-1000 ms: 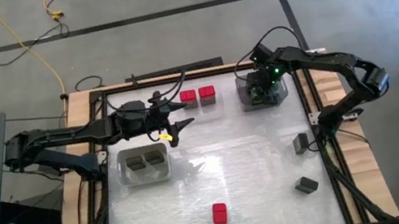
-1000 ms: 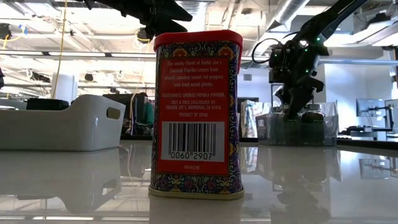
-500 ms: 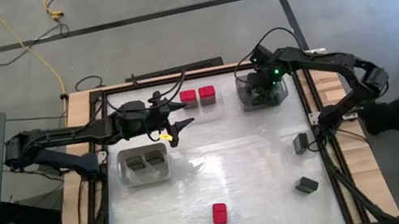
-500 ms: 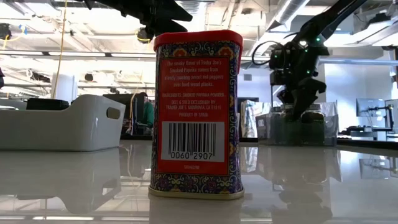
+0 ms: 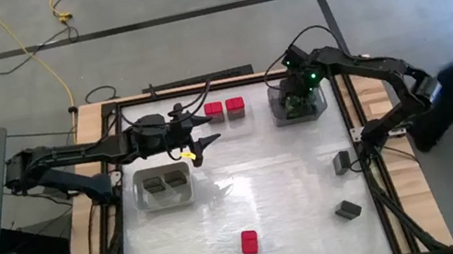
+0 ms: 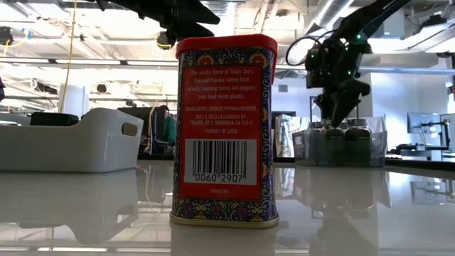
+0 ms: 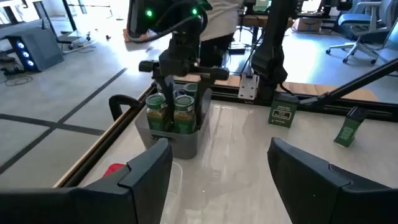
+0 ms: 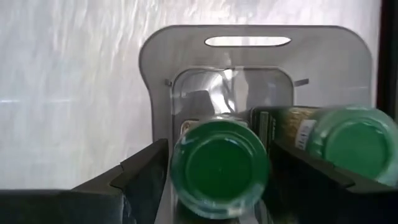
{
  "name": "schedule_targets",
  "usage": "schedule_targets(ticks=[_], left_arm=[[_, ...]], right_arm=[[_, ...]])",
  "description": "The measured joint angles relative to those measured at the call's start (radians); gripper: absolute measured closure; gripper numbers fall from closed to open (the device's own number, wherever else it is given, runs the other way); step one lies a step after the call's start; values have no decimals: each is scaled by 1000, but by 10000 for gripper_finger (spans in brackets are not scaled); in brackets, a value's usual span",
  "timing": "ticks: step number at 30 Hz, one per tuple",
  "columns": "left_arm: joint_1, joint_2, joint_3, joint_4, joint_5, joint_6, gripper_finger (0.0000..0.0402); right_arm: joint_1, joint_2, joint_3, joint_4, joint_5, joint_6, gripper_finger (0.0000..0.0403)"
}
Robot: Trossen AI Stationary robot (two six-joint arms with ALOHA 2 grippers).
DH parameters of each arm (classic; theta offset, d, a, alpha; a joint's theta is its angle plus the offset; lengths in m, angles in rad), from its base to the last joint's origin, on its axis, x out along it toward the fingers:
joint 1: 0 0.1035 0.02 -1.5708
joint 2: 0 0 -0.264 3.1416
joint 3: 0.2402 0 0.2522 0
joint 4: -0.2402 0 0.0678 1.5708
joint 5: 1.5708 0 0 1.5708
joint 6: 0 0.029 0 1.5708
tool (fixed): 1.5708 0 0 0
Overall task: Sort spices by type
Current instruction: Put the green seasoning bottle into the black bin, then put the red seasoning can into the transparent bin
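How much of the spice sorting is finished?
Done: green-lidded jars in the grey bin, two dark tins in the white tray, two red tins paired. The right gripper, open, hangs over the jars. Left: one red tin, two green boxes.

Red spice tin (image 6: 224, 128), close to the low camera, back label facing it:
- white print, partly legible: "smoky flavor of Trader Joe's Smoked Paprika"; "INGREDIENTS: SMOKED PAPRIKA POWDER"; "TRADER JOE'S, MONROVIA, CA 91016"; "PRODUCT OF SPAIN".
- barcode (image 6: 218, 158) below the print, digits "0060 2907".

Green-lidded jars (image 7: 175, 112) under the right gripper (image 6: 334, 114), and dark tins (image 7: 283, 114) beyond: labels too small to read.
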Motion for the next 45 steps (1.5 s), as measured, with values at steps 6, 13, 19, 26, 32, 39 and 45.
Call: schedule_targets(ticks=[6,13,19,26,32,39,45], left_arm=[[0,0,0,0,0,0,147],[0,0,0,-2,0,-2,147],[0,0,0,-3,0,-33,147],[0,0,0,-3,0,-105,147],[-9,0,0,0,-28,-204,147],[-148,25,2,-1,-274,-259,160],[-273,89,78,-41,-453,-423,171]], right_arm=[[0,-6,107,-169,0,32,94],[-3,-121,154,-164,0,356,94],[7,-244,157,-134,0,551,94],[84,-339,157,-147,1,890,98],[283,-397,157,-221,171,1036,107],[551,-437,157,-263,339,1265,121],[725,-436,156,-296,375,1389,121]])
